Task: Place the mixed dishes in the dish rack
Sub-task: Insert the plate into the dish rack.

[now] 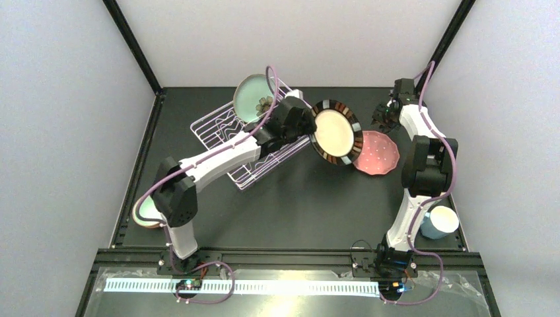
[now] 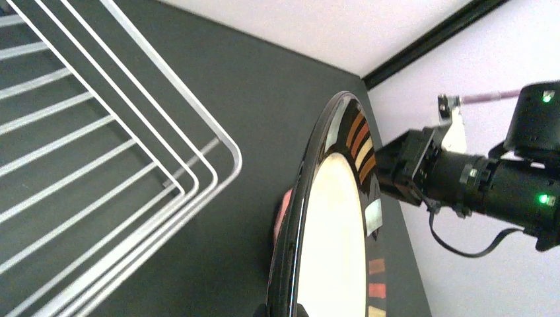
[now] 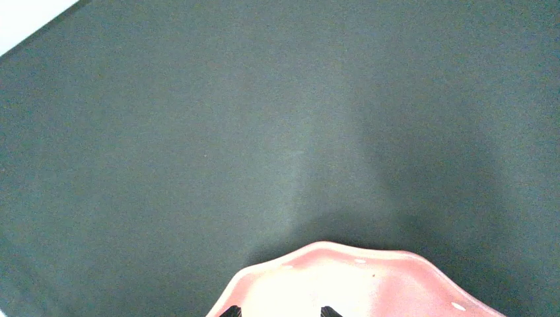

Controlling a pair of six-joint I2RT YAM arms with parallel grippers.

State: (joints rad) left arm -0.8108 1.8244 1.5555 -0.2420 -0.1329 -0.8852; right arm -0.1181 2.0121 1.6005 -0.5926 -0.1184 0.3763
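Top external view gives us three plates, one mug, one bowl. The white wire dish rack [image 1: 218, 129] holds the mint-green flowered plate [image 1: 253, 98] upright at its far end. Right of the rack our left claw [image 1: 309, 127] pinches a tilted cream plate [image 1: 333, 132] with a dark striped rim. Further right the pink speckled plate [image 1: 378, 153] lies on the surface [image 1: 297, 211], our right claw [image 1: 385, 117] spread wide above it. The light blue mug [image 1: 439, 221] stands near-right of the rack, the bowl [image 1: 146, 212] near-left.
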